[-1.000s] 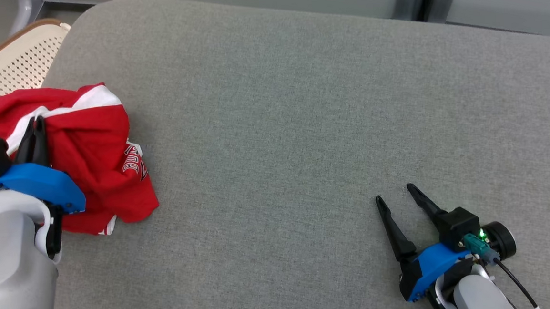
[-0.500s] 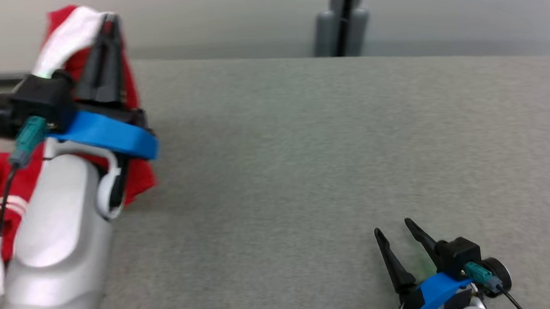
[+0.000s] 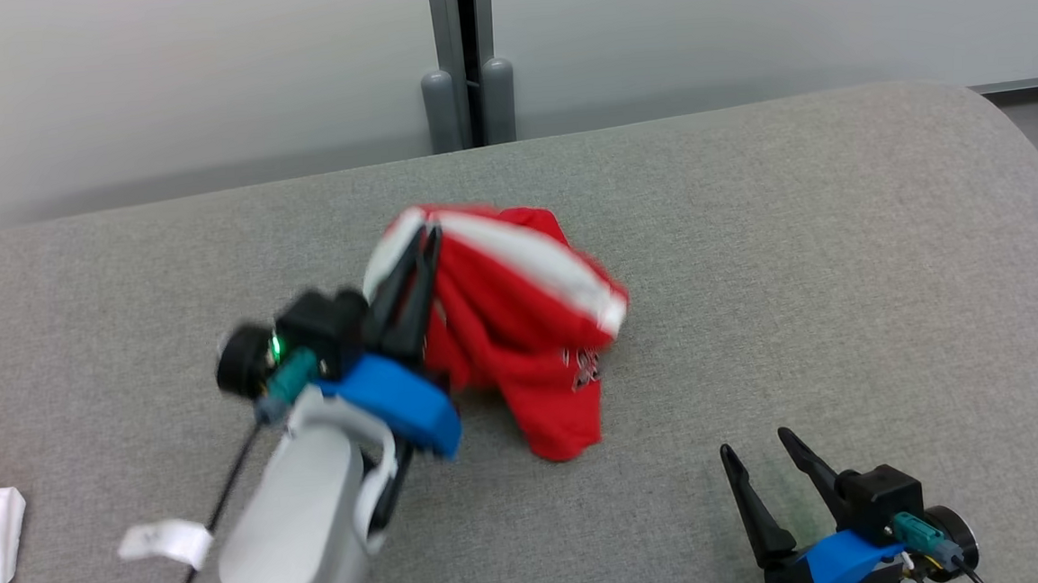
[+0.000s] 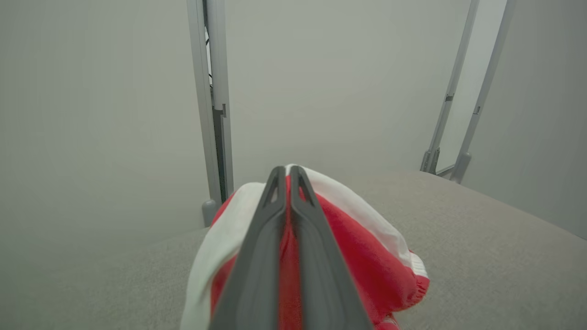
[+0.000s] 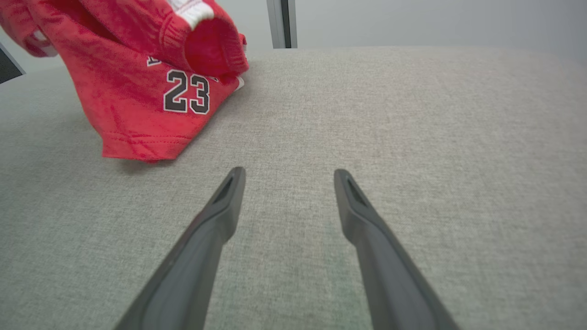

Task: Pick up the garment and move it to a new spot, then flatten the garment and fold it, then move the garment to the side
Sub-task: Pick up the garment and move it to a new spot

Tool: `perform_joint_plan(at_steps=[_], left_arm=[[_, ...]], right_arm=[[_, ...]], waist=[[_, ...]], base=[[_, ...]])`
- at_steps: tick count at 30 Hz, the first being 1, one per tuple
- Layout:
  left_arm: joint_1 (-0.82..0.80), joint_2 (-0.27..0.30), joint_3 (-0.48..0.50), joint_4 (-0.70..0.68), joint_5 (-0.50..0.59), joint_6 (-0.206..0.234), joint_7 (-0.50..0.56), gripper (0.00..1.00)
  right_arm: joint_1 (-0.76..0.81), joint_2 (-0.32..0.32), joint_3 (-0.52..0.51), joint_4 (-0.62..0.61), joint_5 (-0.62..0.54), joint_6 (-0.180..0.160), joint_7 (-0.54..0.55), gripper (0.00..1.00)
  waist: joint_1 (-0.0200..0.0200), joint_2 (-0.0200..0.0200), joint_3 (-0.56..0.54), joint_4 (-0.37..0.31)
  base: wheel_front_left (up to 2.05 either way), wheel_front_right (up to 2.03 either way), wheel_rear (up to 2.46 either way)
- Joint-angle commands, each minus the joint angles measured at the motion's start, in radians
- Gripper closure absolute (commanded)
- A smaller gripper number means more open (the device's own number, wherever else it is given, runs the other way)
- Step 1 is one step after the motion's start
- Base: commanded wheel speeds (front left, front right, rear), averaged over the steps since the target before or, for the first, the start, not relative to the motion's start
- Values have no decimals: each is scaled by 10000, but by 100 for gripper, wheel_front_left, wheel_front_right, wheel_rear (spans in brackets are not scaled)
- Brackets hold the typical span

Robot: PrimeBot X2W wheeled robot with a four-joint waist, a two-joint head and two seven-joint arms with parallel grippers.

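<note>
I hold the garment [image 3: 522, 336] in my left gripper [image 3: 430, 236].
Fingers [image 4: 257, 256] pinched tight on it; right gripper [image 3: 753, 441] wide apart, empty.

The red-and-white cloth garment [image 3: 522, 345] is a soft, matt knit with stitched hems and flat printed black numerals. The grey fabric-covered table [image 3: 796, 247] is coarse woven cloth, matt and faintly fuzzy. The left gripper [image 3: 426, 236] and right gripper [image 3: 753, 441] have matt dark plastic fingers [image 5: 376, 256] on smooth blue plastic mounts [image 3: 395, 407]. The pale grey forearm shell [image 3: 290, 522] has a satin sheen. The grey upright post [image 3: 466, 60] looks like matt metal.
</note>
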Motion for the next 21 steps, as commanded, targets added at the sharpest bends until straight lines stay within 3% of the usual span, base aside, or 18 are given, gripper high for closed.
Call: perform_joint_plan(at_steps=[1, 2, 3, 4, 5, 12, 21], left_arm=[[452, -4, -18, 239, 97, -1, -28, 100], [763, -30, 25, 421, 150, 51, -30, 100], [1070, -56, 103, 560, 217, 124, -30, 87], [1376, -71, 195, 668, 267, 209, -30, 17], [1699, -93, 315, 779, 331, 297, -28, 0], [3664, -157, 1627, 254, 650, 758, -29, 0], [5374, -315, 3473, -1001, 1278, 933, -30, 0]], right_arm=[[93, -25, -16, -65, 87, -3, -6, 0], [115, -26, -31, -85, 88, -1, -8, 0], [159, -26, -52, -84, 89, -3, -6, 0], [193, -26, -59, -79, 99, -3, -8, 0], [217, -26, -51, -87, 119, -3, -8, 0], [343, -31, -245, -166, 120, -1, -8, 0], [762, -29, -309, -172, 201, -3, -6, 0]], waist=[[1, 0, 9, 1], [1, 0, 9, 15], [1, 0, -9, 43], [1, 0, -30, 74], [1, 0, -59, 115], [1, 0, -460, 582], [1, 0, -1039, 890]], base=[[0, 0, 0], [0, 0, 0], [0, 0, 0], [0, 0, 0], [0, 0, 0], [0, 0, 0], [0, 0, 0]])
